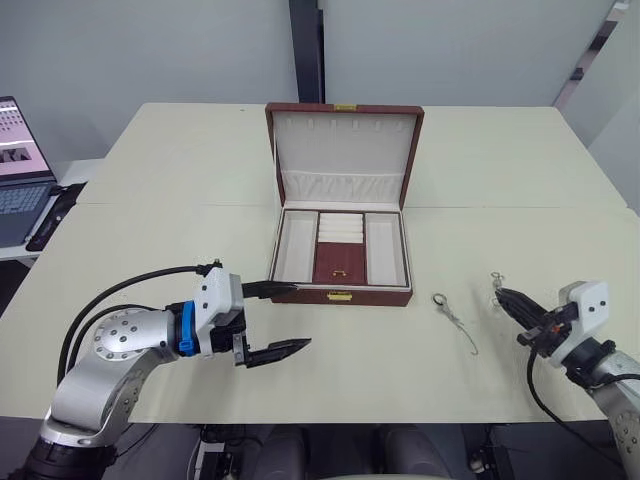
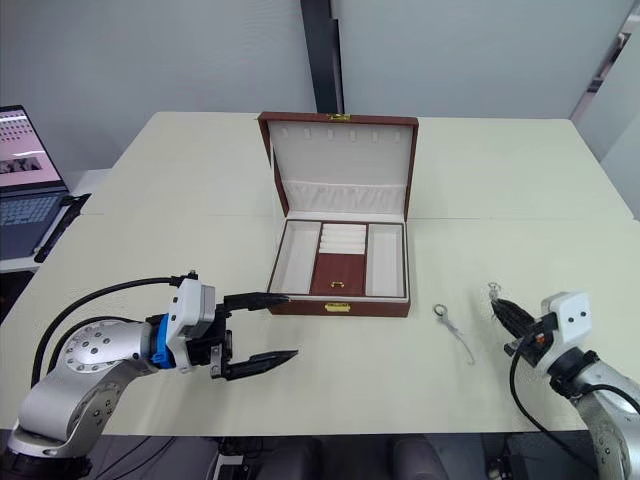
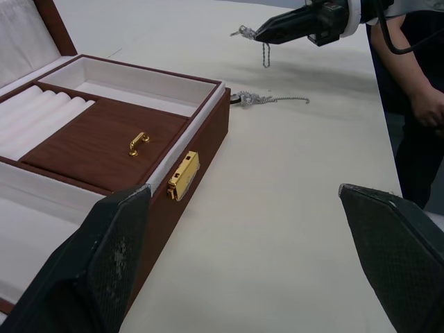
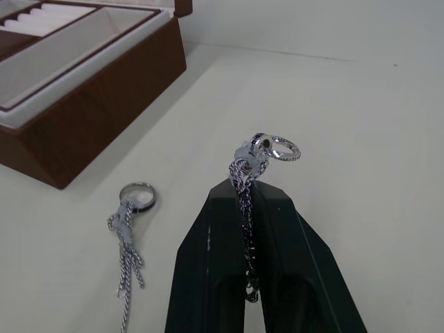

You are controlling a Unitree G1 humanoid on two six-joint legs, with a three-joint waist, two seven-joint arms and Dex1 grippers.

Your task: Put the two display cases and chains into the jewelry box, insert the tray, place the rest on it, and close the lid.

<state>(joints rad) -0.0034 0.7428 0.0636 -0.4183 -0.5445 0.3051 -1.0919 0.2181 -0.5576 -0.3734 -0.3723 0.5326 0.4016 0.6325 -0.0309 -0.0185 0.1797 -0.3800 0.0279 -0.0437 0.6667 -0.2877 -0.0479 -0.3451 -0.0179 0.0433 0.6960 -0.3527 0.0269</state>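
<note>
Black fingers (image 4: 208,277) of the right gripper (image 4: 244,191) were pinched on a ringed chain (image 4: 260,154); the left gripper (image 1: 280,318) was spread beside the jewelry box (image 1: 340,294).

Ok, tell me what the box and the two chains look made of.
Box: glossy reddish-brown wood or veneer, cream velvety lining, brass-coloured clasp. Chain on the table and chain pinched in the right gripper: shiny silver-toned metal links and rings; the actual metal is unclear.

- jewelry box (image 1: 341,255) sitting mid-table (image 1: 180,170), lid up, tray (image 1: 338,262) already in it
- loose chain (image 1: 455,321) just right of the box
- second chain (image 4: 248,173) further right, pinched in right gripper (image 1: 503,297)
- laptop (image 1: 22,170) off the table's left edge
</note>
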